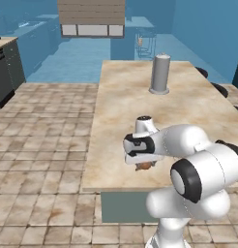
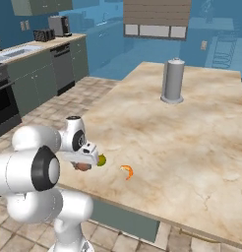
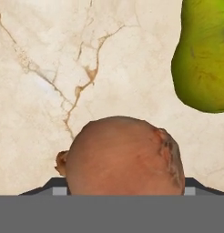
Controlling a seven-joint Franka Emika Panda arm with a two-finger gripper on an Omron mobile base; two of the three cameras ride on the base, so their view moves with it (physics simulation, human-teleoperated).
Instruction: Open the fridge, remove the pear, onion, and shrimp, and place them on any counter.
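The reddish-brown onion (image 3: 123,157) sits between my gripper's (image 3: 123,187) two dark tips, which press against its sides low over the tan counter (image 1: 140,106). From the base, the gripper (image 2: 83,162) hangs near the counter's front left corner, with the onion (image 2: 82,167) under it. Just beside the onion lies the yellow-green pear (image 3: 202,59) (image 2: 101,160), on the counter top. A little further right on the stone is the small curved orange shrimp (image 2: 126,171). The fridge is out of view.
A tall grey cylinder (image 1: 160,73) stands upright at the far middle of the counter. Dark stools (image 1: 221,89) line its right edge. Tiled floor (image 1: 43,135) runs along its left side, with cabinets and an oven (image 2: 5,103) beyond.
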